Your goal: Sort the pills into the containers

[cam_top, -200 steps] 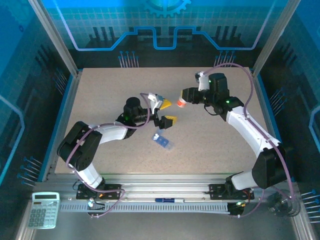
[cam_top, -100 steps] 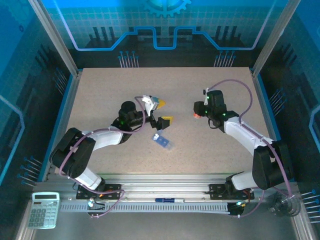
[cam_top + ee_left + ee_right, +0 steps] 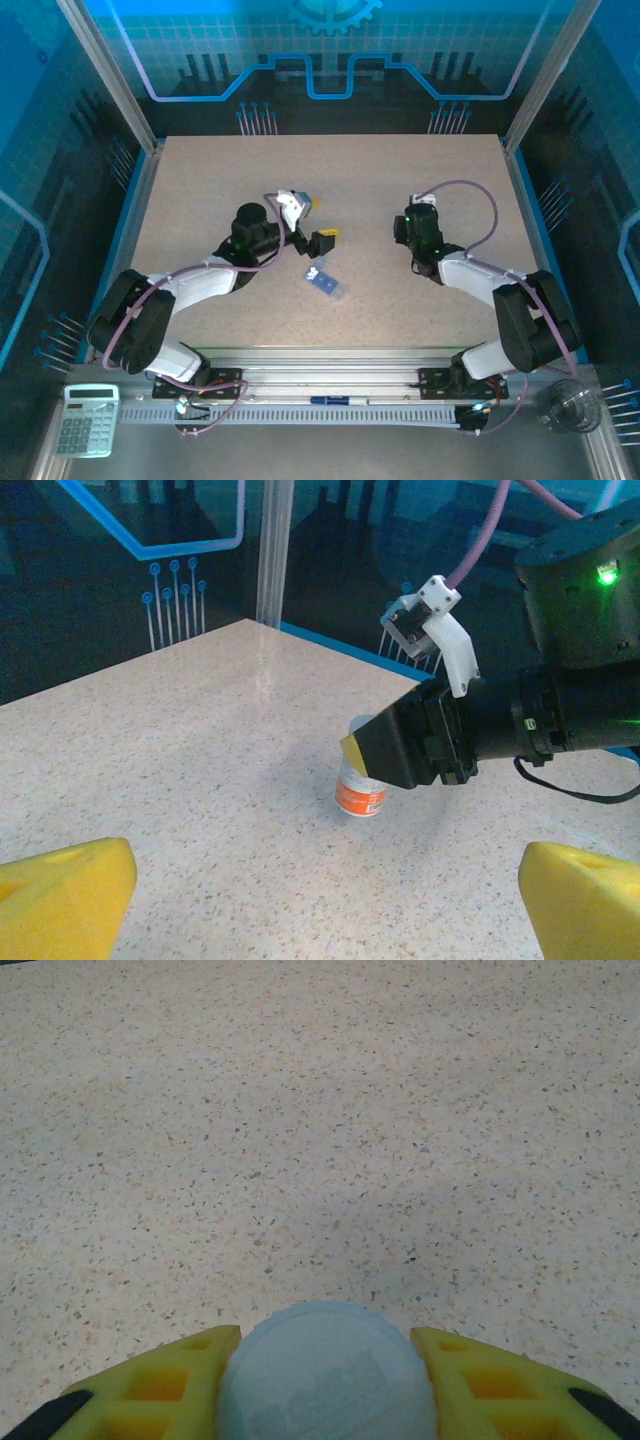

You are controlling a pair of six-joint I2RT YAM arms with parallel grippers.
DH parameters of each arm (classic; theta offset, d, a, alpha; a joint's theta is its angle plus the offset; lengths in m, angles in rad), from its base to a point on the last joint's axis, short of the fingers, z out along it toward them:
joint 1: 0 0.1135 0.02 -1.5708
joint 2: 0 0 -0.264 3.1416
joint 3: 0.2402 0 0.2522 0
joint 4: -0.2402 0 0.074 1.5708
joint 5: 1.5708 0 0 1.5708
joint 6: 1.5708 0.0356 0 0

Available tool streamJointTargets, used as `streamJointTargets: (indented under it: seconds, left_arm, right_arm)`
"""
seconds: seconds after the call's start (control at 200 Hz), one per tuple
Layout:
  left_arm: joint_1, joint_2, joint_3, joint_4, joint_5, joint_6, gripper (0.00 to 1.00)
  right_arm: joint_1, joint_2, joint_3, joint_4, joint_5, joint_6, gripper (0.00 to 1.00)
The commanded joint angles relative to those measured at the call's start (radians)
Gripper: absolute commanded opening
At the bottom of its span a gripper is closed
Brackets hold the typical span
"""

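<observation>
Pill box is lying flat on the table, near the centre and slightly toward the arm bases. It is sitting between the two arms, closer to the left one. It is a small translucent blue rectangle, set on a diagonal. Small white specks are showing at its far-left end. Whether these are pills in a compartment cannot be told, and the other compartments are too small to read.

Left gripper is hovering just beyond the pill box, apart from it. Its jaws are standing wide with nothing between them. Its yellow pads are showing as blunt, matte wedges at both lower corners of the left wrist view.

Right gripper is sitting across the table from the left one, well apart from the pill box. It is clamping an orange bottle by its top. The bottle is standing upright with its base at the tabletop. Its white cap is showing round and faintly embossed, pressed between the two yellow fingers. Those fingers are moulded with square recesses.

The table surface is presenting as a matte beige slab with fine dark speckling. Aluminium rails are framing it, and blue-lit panels are standing along the far side.
</observation>
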Motion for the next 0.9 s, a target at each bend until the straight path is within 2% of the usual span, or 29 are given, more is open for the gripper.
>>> streamJointTargets:
  seconds: [0.0,0.28,0.585,0.71,0.891]
  left_arm:
    - [0.008,-0.053,-0.007,-0.050,-0.048,0.034,0.99]
    - [0.014,-0.101,-0.048,-0.019,-0.141,0.033,0.99]
    - [0.015,-0.121,-0.052,-0.032,-0.154,0.015,0.99]
    - [0.017,-0.132,-0.053,-0.037,-0.163,0.008,0.99]
    - [0.020,-0.148,-0.058,-0.030,-0.178,-0.001,0.99]
  right_arm:
    - [0.018,0.021,-0.034,0.094,0.060,0.037,0.34]
    - [0.055,0.052,-0.056,0.091,0.074,0.057,0.41]
    - [0.070,0.052,-0.026,0.033,0.049,0.027,0.73]
    - [0.063,0.011,0.012,-0.031,-0.001,-0.002,0.80]
    - [0.045,-0.117,0.073,-0.153,-0.093,-0.018,0.83]
